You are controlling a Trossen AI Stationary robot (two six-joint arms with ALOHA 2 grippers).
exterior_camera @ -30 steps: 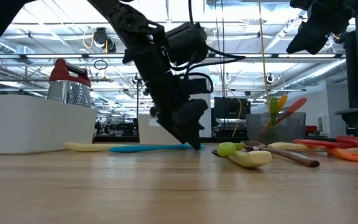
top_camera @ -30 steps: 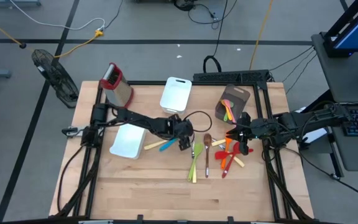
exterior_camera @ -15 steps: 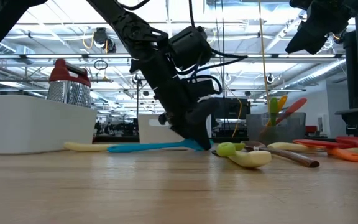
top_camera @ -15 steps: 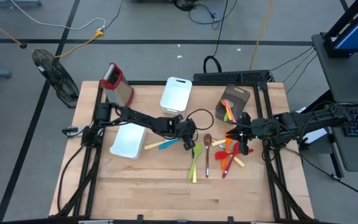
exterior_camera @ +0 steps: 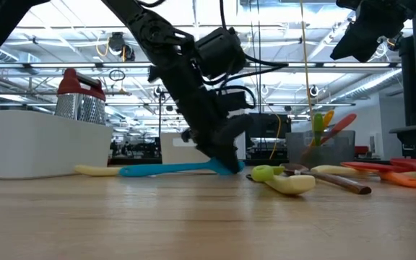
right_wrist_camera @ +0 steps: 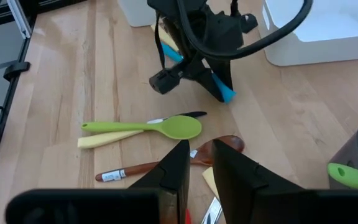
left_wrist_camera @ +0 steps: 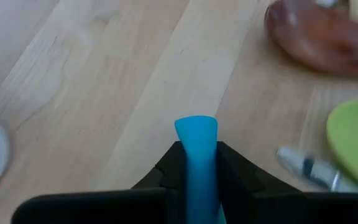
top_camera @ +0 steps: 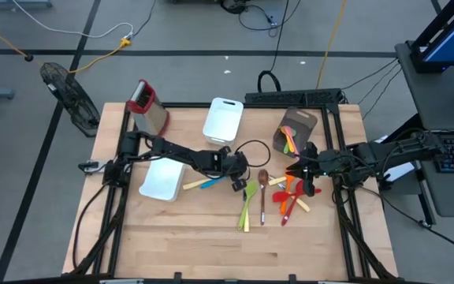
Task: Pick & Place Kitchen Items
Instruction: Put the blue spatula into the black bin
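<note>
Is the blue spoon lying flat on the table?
No, tipped: the left gripper pinches one end of the blue spoon, lifting it; the other end stays low.

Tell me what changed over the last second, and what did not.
The left gripper closed its fingers on one end of the long blue utensil in the middle of the table and tipped that end up off the wood; the far end still rests down. The right gripper stayed raised over the red and orange utensils. The green spoon and brown wooden spoon did not move.
</note>
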